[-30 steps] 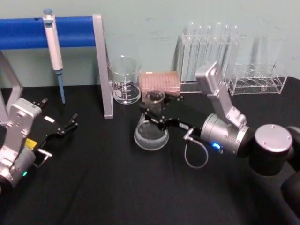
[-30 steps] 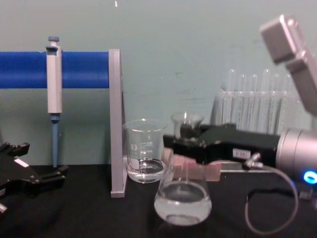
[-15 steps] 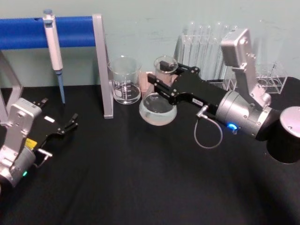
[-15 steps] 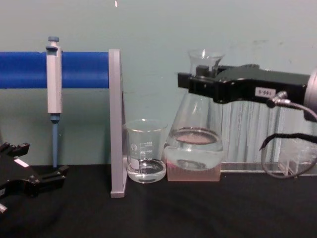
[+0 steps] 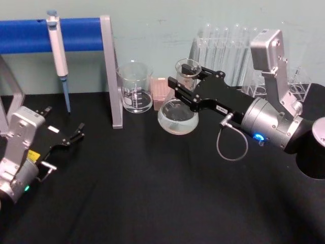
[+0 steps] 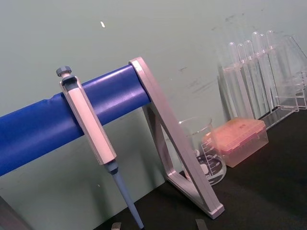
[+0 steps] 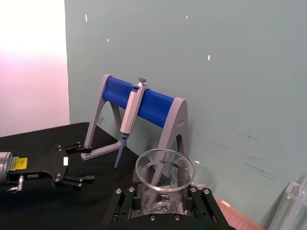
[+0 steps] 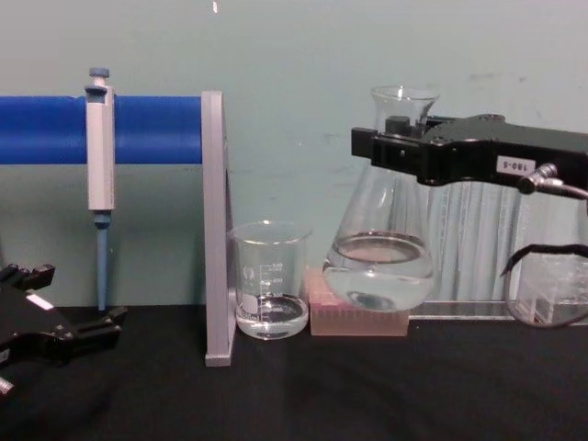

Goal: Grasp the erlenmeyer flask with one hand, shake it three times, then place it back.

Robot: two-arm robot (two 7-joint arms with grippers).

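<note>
I'm holding the erlenmeyer flask [image 8: 384, 266] clear of the table [image 8: 367, 386] by its neck, my right gripper [image 8: 397, 152] clamping it (clear liquid inside), just right of the beaker [image 8: 269, 280]. My left gripper [image 5: 68, 138] is sitting parked, jaws apart.

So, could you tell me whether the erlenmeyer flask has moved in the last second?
Yes. Against the beaker, the erlenmeyer flask has risen off the table and shifted right, held by the right gripper.
</note>
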